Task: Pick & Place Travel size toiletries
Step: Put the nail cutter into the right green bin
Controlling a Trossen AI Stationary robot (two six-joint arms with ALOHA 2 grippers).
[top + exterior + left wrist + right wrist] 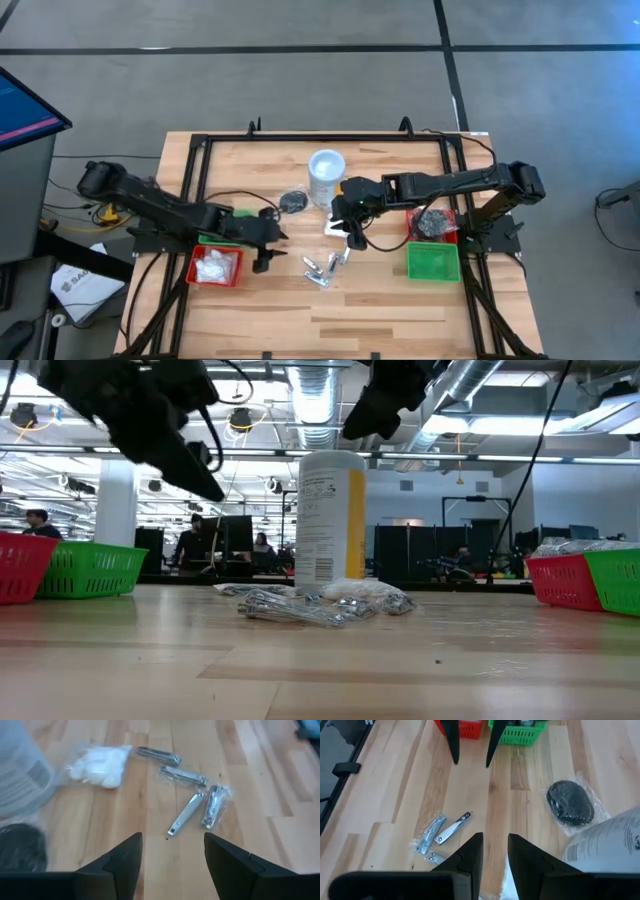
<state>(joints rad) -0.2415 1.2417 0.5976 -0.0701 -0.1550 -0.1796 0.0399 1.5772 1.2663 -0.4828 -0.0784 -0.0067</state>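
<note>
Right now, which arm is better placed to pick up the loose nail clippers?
Probably left: the left gripper is open and empty, with the nail clippers straight ahead. The right gripper is narrower, clippers off to one side.

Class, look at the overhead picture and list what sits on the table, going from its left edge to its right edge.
Red tray with white packets → black round pad → white canister → green tray.

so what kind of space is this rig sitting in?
Probably an open-plan lab or industrial office: exposed ceiling ducts, rows of desks with people at monitors, and a wooden bench on bare grey floor.
</note>
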